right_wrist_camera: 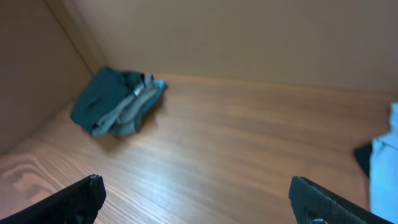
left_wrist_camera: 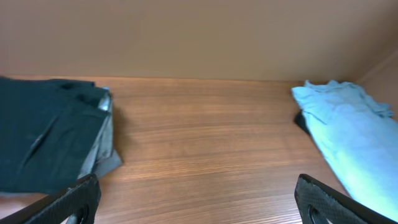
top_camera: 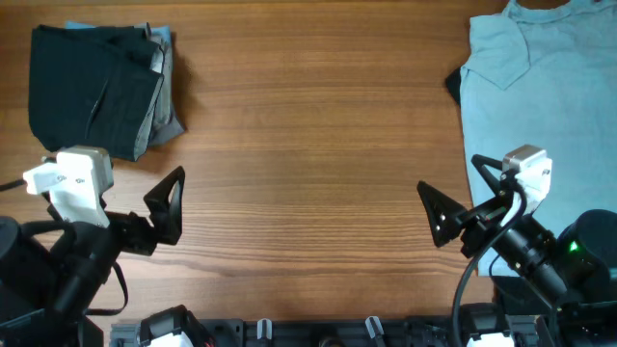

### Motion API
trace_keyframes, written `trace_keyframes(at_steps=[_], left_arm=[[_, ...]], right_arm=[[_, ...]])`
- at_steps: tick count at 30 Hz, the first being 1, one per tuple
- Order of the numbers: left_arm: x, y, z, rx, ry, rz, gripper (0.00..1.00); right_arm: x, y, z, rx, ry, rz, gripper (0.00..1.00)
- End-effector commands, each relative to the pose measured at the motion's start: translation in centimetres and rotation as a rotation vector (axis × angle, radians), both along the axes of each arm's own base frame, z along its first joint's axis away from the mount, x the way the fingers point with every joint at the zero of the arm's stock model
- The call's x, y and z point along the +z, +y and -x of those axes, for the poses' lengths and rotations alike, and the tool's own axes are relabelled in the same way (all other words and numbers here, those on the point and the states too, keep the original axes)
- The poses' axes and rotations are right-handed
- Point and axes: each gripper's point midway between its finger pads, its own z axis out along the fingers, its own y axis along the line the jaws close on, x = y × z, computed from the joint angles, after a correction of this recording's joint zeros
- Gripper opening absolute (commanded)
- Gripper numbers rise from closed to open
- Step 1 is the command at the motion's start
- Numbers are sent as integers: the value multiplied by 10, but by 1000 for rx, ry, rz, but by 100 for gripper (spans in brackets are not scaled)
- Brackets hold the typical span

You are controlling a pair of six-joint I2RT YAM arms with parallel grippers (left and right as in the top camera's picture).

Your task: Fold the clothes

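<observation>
Clothes lie at two ends of the tabletop [top_camera: 308, 145], and a fresh fold looks about to start
A folded dark stack [top_camera: 92, 87] sits in the far left corner and looks finished; the light blue shirt [top_camera: 525, 87] lies loose and rumpled along the right edge, up to the far right corner. The left end effector [top_camera: 176, 207] and right end effector [top_camera: 431, 214] hover by the near edge, both spread wide and holding nothing. I'd say the shirt is next: the right arm must reach over, pinch a hem and drag it toward the middle for flattening
</observation>
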Motion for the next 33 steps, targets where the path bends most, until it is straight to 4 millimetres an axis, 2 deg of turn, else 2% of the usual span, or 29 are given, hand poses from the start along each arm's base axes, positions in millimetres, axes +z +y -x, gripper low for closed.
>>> trace_keyframes(at_steps=[1,7,13,18,21,23,25,29,33], left_arm=[[-1,8,2,40,-3,-47,100],[-1,8,2,40,-3,-47,100],[-1,8,2,40,-3,-47,100],[-1,8,2,40,-3,-47,100],[-1,8,2,40,-3,-47,100],[-1,8,2,40,-3,-47,100],[-1,8,2,40,-3,-47,100],[-1,8,2,40,-3,-47,100],[-1,8,2,40,-3,-47,100]], right_arm=[[-6,-6,1,-36,23,21,100],[-9,-6,1,-91,123,-117,100],[-10,-8,1,-250,342,-486,100],[-33,-21,5,-363,427,-475,100],[-35,-27,3,-402,420,-472,100],[-33,-31,0,-406,382,-431,100],[-20,-31,-7,-349,249,-345,100],[4,-16,-8,-160,-39,-178,100],[0,-13,0,-107,-224,-119,100]])
